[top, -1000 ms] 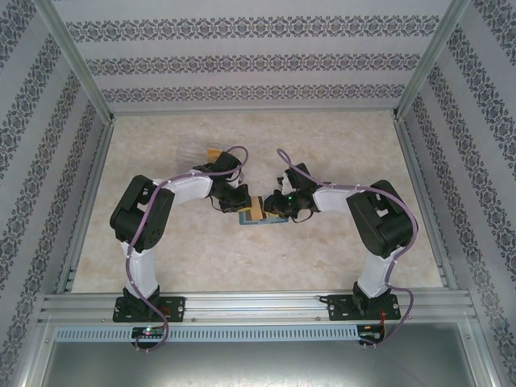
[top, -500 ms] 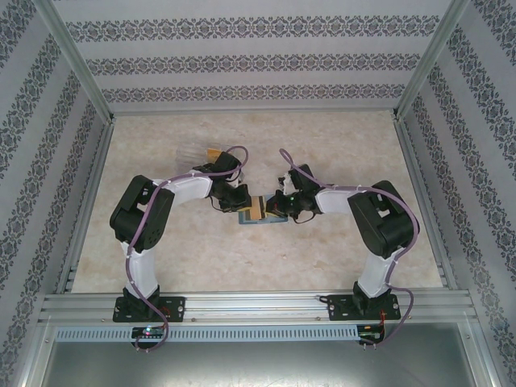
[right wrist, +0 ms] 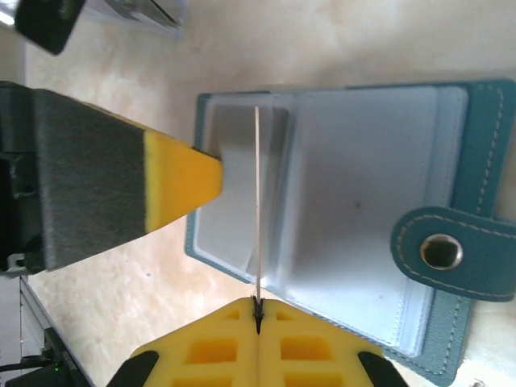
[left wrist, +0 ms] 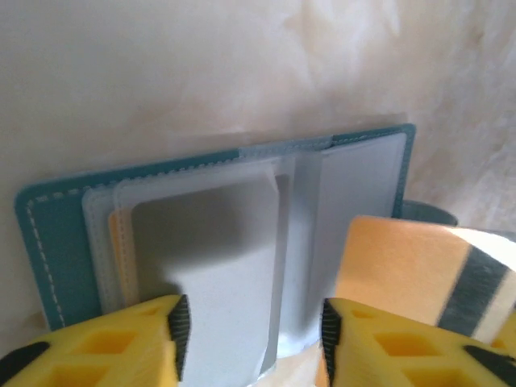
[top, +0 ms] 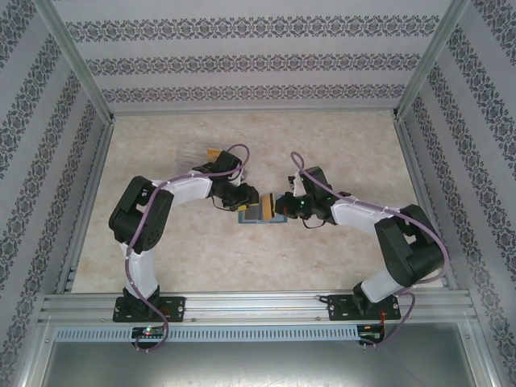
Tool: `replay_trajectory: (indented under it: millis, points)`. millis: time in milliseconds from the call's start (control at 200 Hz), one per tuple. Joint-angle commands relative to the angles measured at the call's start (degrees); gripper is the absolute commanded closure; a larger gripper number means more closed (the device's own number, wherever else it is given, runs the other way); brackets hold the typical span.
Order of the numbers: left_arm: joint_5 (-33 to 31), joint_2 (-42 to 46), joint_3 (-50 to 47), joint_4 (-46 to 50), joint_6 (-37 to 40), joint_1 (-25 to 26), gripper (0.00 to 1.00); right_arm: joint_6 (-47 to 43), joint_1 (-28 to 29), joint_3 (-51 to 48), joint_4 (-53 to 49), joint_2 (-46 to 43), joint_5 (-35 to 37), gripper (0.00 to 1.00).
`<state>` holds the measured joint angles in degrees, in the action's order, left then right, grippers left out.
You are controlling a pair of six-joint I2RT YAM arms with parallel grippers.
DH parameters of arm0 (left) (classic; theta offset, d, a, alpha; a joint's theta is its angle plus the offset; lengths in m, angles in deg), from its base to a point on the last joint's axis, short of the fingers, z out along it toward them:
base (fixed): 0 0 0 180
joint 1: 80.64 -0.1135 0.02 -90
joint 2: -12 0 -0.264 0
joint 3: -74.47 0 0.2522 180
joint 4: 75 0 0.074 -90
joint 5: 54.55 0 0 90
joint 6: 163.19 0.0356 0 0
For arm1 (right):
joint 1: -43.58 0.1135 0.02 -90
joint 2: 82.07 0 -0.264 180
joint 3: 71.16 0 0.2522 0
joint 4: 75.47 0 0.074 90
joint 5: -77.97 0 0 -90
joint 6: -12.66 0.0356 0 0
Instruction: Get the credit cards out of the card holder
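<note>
The card holder (top: 256, 218) lies open on the table between both arms, blue-grey with clear sleeves (left wrist: 56, 242), its clasp tab (right wrist: 447, 251) pointing toward the right arm. My right gripper (right wrist: 257, 305) is shut on the bottom edge of an orange-gold credit card (right wrist: 257, 201), which I see edge-on standing over the holder (right wrist: 484, 121). In the left wrist view this card (left wrist: 403, 266) shows its face with a dark stripe. My left gripper (left wrist: 251, 330) is open just above the sleeves, with a clear pocket between its fingers. From above, the left gripper (top: 248, 199) and the right gripper (top: 280, 206) meet over the holder.
Another orange card (top: 214, 153) lies on the table behind the left arm, in a clear plastic box. Aluminium rails (top: 89, 193) border the table at left, right and front. Patterned walls enclose the far side.
The left gripper has opened. The right gripper closed on the orange-gold card, and the right arm shifted to the right, its elbow swinging outward.
</note>
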<state>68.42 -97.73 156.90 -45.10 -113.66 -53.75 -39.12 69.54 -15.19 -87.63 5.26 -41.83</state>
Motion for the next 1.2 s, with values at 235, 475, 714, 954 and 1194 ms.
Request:
replay_trajectory:
  millis: [235,475,714,954,1194]
  points:
    - [10.4,10.0,-6.0,-18.3,-6.7,-9.1,0.21,-1.3,-1.3,8.7,4.6,0.3,-6.2,1.00]
    - [19.2,11.5,-9.8,-32.1,-11.6,-9.6,0.15,4.1,-2.4,12.4,11.5,3.4,-12.7,1.00]
    - [23.8,10.4,-8.8,-37.5,-13.9,-9.6,0.30,9.6,-4.2,13.0,17.8,5.3,-17.5,1.00]
    - [24.7,10.5,-8.9,-39.3,-15.0,-9.6,0.61,11.7,-4.6,12.4,20.8,6.1,-19.2,1.00]
    - [23.2,12.1,-8.9,-36.2,-12.4,-9.6,0.97,11.5,-5.1,12.0,20.4,6.5,-19.1,0.98]
